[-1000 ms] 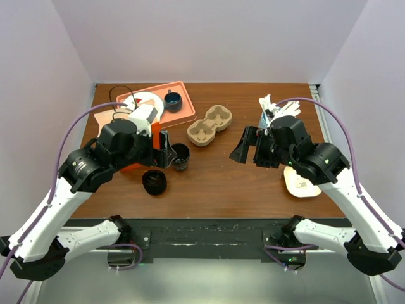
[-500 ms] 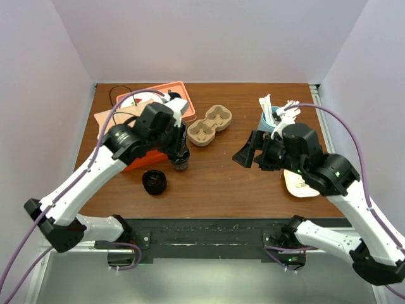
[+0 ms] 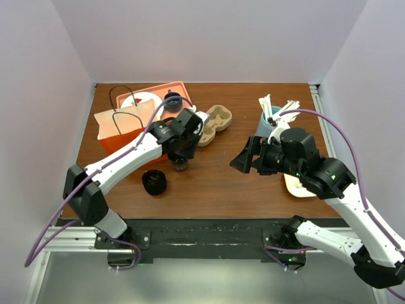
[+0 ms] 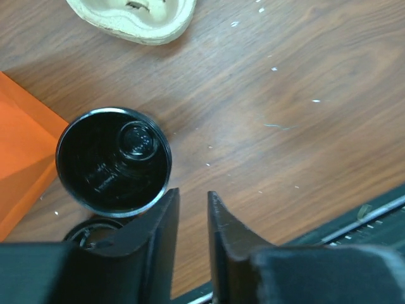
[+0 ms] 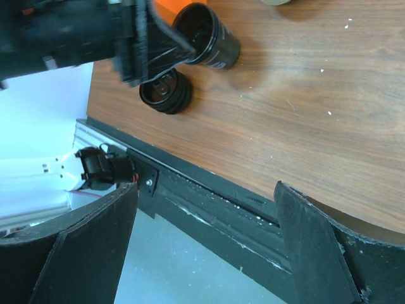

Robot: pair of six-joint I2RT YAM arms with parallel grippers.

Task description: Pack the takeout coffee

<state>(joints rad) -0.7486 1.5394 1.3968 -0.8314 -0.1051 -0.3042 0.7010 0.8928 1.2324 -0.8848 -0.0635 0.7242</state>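
No capped takeout coffee shows in any view. A lidless dark cup [image 3: 181, 166] [image 4: 114, 161] [image 5: 209, 38] stands upright on the wood beside the orange bag [image 3: 120, 126]. A low black lid-like piece [image 3: 154, 182] [image 5: 166, 94] lies just in front of it. My left gripper [image 3: 181, 151] [image 4: 193, 193] hovers over the cup's right rim. Its jaws are only a narrow gap apart, with bare wood showing between them and the cup outside the gap. My right gripper [image 3: 243, 158] [image 5: 205, 240] hangs wide open and empty at mid-table, right of the cup.
A pulp cup carrier [image 3: 212, 123] [image 4: 136, 16] lies behind the cup. An orange tray [image 3: 183, 114] at the back left holds a white plate and a small dark cup [image 3: 172, 100]. A blue holder with white cutlery [image 3: 269, 117] and a beige plate [image 3: 297, 185] sit right.
My left arm swung from over the bag out to the lidless cup, and its jaws narrowed from wide open to a thin gap. The right gripper barely moved.
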